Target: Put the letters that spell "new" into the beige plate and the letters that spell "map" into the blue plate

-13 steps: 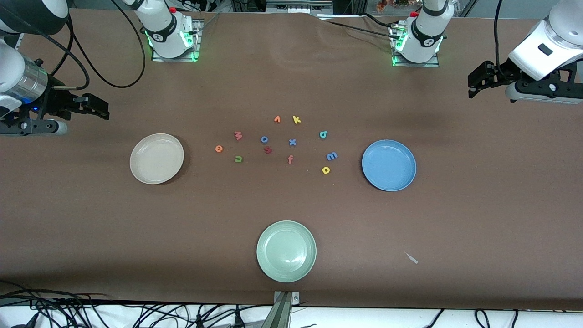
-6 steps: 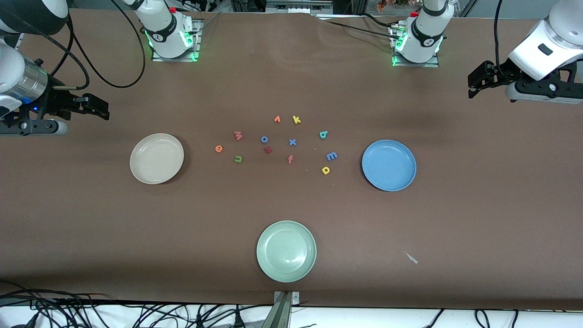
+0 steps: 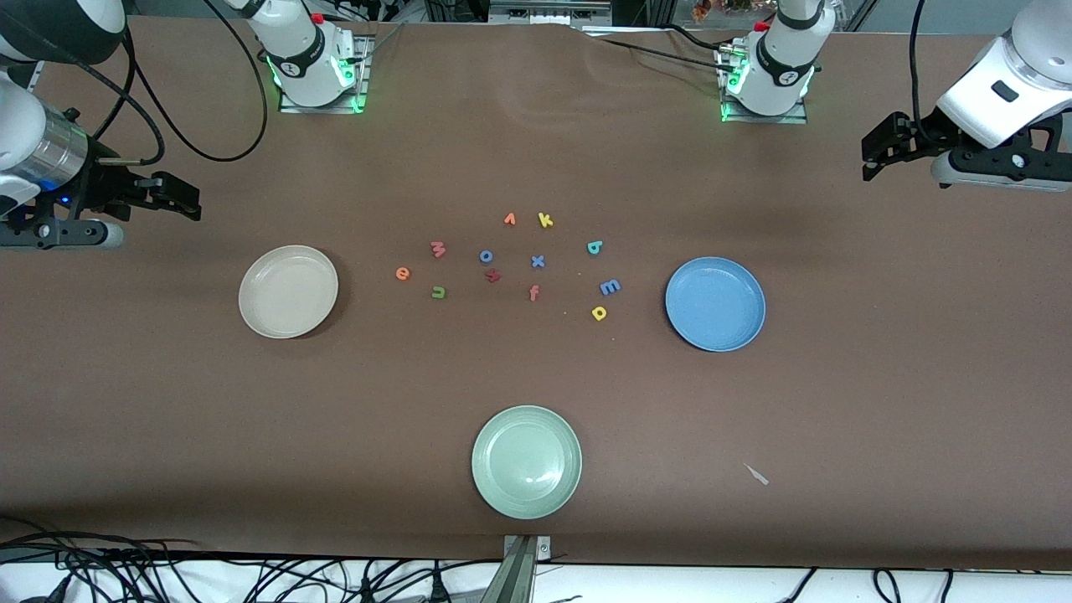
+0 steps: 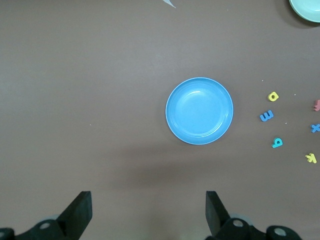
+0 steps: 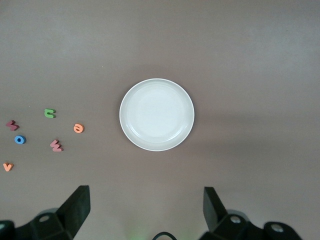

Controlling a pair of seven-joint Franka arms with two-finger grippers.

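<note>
The beige plate [image 3: 288, 291] [image 5: 156, 114] lies empty toward the right arm's end of the table, the blue plate [image 3: 715, 303] [image 4: 199, 110] empty toward the left arm's end. Between them, near the beige plate, lie the orange "e" [image 3: 403, 273] [image 5: 78, 128], green "n" [image 3: 438, 291] [image 5: 49, 113] and pink "w" [image 3: 437, 249] [image 5: 56, 145]. Near the blue plate lie the blue "m" [image 3: 610, 286] [image 4: 266, 116], yellow letter [image 3: 599, 313] [image 4: 272, 96] and teal letter [image 3: 595, 247] [image 4: 277, 143]. My left gripper [image 3: 875, 155] [image 4: 148, 212] and right gripper [image 3: 180, 199] [image 5: 147, 210] hang open and empty above the table's ends.
A pale green plate [image 3: 526, 461] sits near the front camera's edge. Among the letters lie a blue "o" [image 3: 486, 256], dark red letter [image 3: 492, 275], blue "x" [image 3: 538, 261], red "f" [image 3: 533, 292], orange "v" [image 3: 509, 219] and yellow "k" [image 3: 545, 220].
</note>
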